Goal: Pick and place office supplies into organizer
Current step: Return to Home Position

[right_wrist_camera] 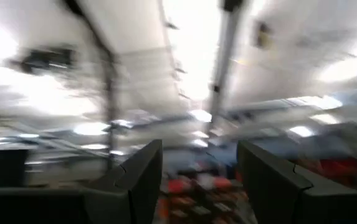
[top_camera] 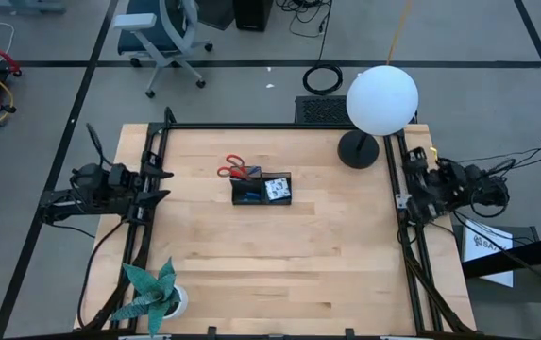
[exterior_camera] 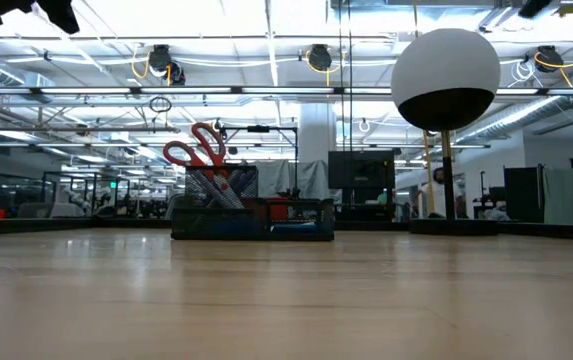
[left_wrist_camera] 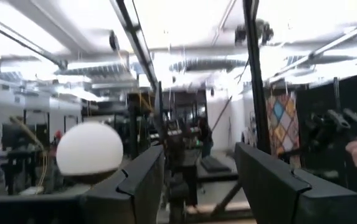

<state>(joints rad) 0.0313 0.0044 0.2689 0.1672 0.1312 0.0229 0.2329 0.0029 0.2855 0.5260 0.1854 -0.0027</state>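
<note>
Both the left hand [left_wrist_camera: 198, 168] and right hand [right_wrist_camera: 198, 165] gape empty, well apart from the organizer [top_camera: 262, 189].

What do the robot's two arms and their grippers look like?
The left arm and the right arm are dark and jointed, with thin black cables running beside them. The left gripper and the right gripper each have two broad, matte black, angular fingers.

Organizer [top_camera: 261, 202] contents include red-handled scissors
</note>
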